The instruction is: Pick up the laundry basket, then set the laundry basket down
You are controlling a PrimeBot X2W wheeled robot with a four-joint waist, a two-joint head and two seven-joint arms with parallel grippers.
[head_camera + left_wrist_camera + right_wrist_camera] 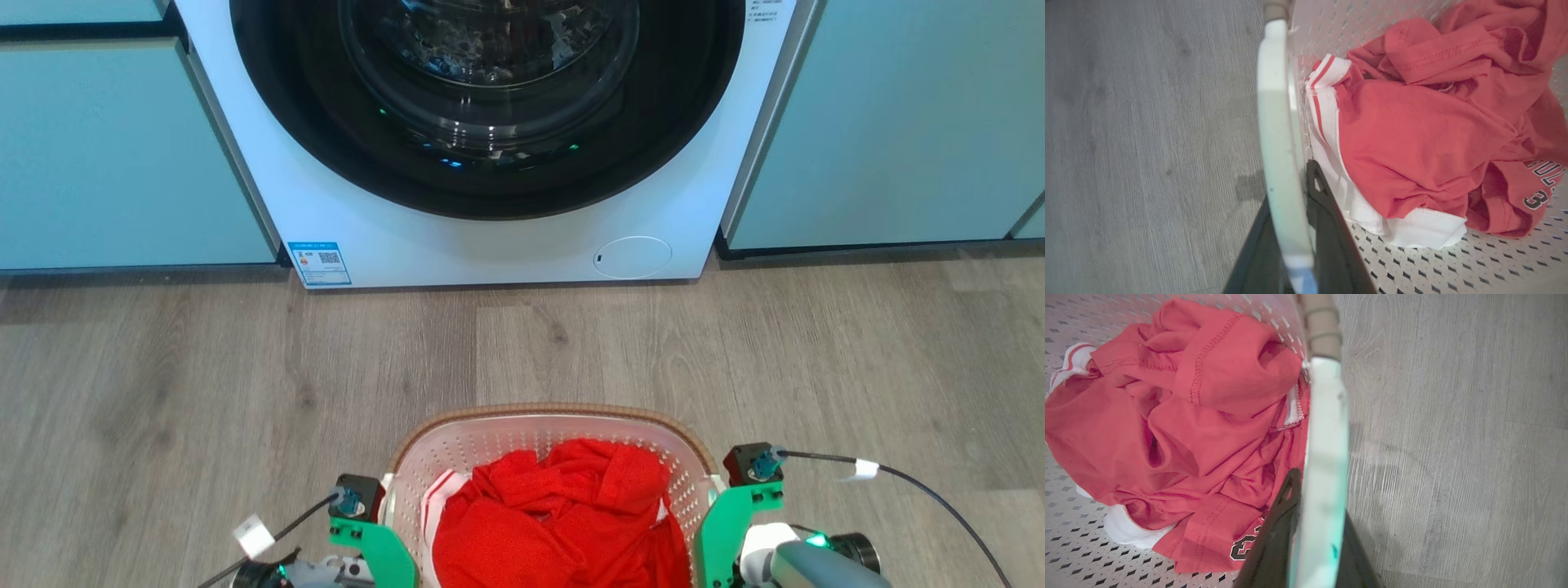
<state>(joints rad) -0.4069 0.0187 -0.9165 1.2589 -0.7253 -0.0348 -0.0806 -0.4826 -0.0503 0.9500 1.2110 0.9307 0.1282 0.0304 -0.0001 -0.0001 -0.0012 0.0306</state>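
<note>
The laundry basket (555, 412), white and perforated with a brown woven-look rim, sits at the bottom centre of the head view, a short way in front of the washing machine. It holds crumpled red and white clothes (563, 514). My left gripper (1290, 179) is shut on the basket's left white handle (1280, 122), one dark finger inside the basket wall and one outside. My right gripper (1318, 494) is shut the same way on the right handle (1327, 428). In the head view the green wrist brackets flank the basket, left (371, 539) and right (722, 514).
A white front-loading washing machine (490, 245) with its dark round door stands straight ahead between pale teal cabinets (122, 155). Grey wood-look floor (522, 351) lies between it and the basket. Black cables (922, 490) trail from both wrists.
</note>
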